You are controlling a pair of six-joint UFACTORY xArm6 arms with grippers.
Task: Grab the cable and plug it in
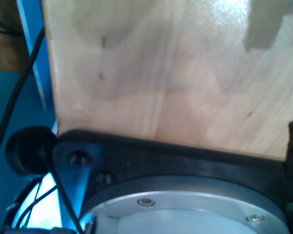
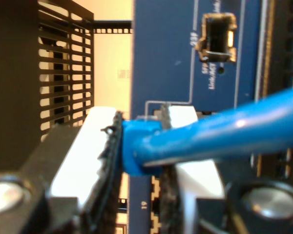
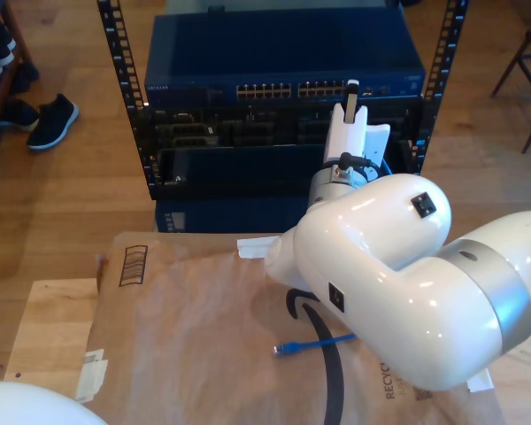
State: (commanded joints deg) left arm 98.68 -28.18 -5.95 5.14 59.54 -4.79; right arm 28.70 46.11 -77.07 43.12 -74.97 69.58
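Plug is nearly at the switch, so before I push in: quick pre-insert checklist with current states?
1. Grip: my second end effector is shut on the cable just behind its plug. Ok.
2. Plug orientation and clip side: hidden between the fingers. Cannot tell.
3. Alignment with a port: an open port sits on the blue switch panel, well off the cable's line. Not ok.
4. Slack: the cable's free end lies loose on the brown paper. Ok.
5. My first end effector: its camera faces a wooden board; fingers unseen. Cannot tell.
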